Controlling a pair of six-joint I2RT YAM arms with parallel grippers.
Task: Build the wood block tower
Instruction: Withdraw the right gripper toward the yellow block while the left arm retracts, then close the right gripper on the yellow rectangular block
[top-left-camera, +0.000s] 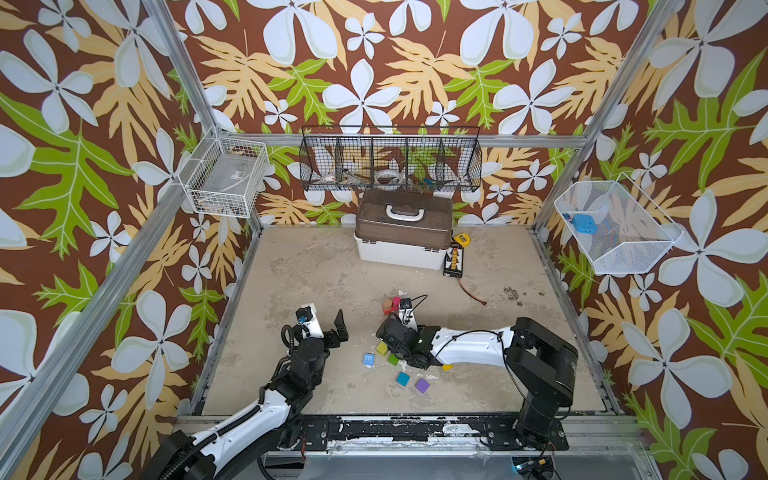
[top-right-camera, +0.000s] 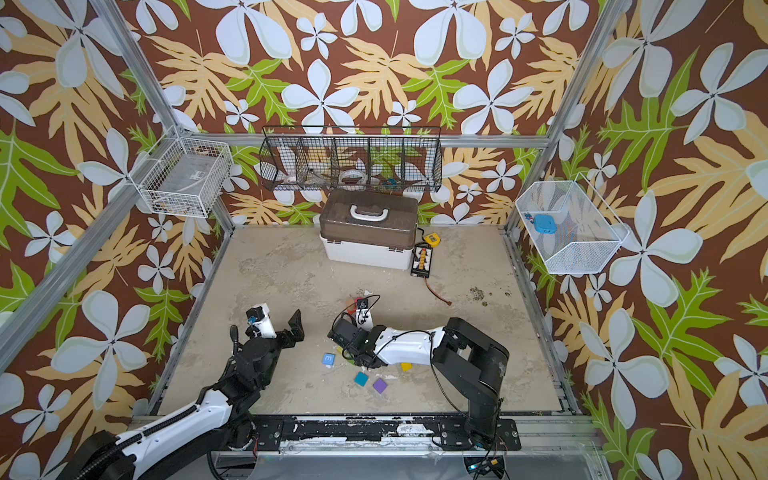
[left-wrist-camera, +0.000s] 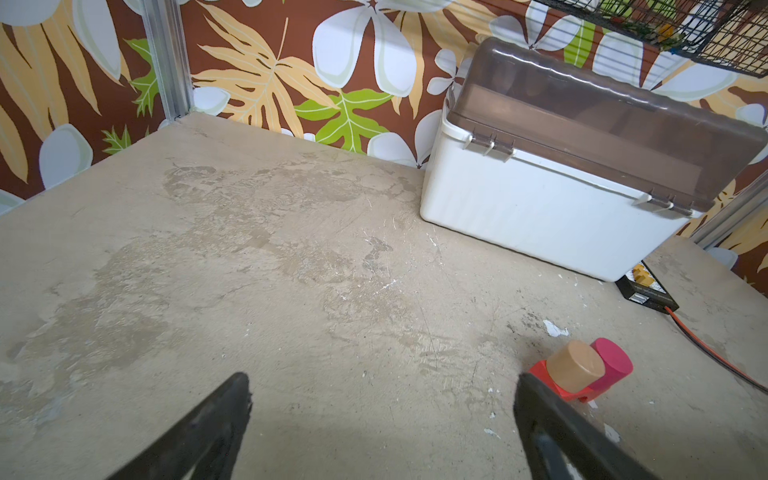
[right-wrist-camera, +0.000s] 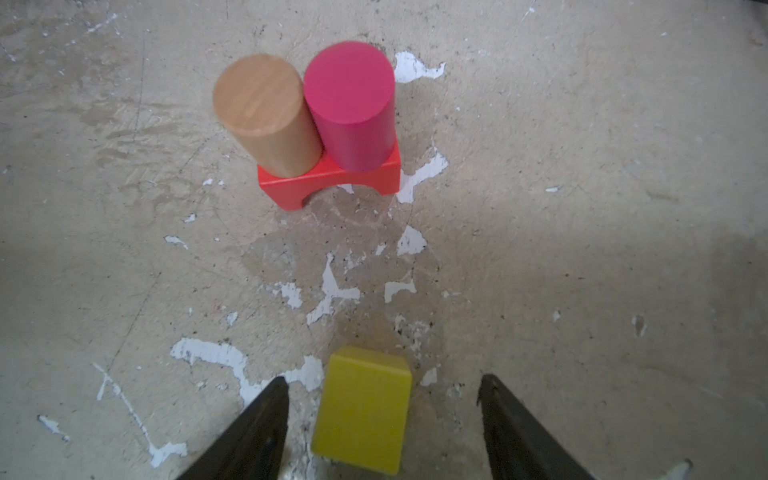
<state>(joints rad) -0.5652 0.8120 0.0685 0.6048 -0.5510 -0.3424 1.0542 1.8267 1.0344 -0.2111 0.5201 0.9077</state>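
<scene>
Yellow block (right-wrist-camera: 362, 409) is lying between the parted, non-touching jaws of the right gripper (right-wrist-camera: 383, 379); the tower (right-wrist-camera: 328, 183) is standing ahead of it. Grasp step seems in hand, and the next move is calling for a square close, then a lift. Left gripper (left-wrist-camera: 383, 376) is hanging wide open, empty.

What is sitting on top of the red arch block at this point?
Two cylinders stand upright on the red arch block: a tan cylinder and a pink cylinder, side by side. Nothing lies on them. The block's top beneath them is covered.

White letter "m", on the blue block (top-left-camera: 368, 359)
</scene>
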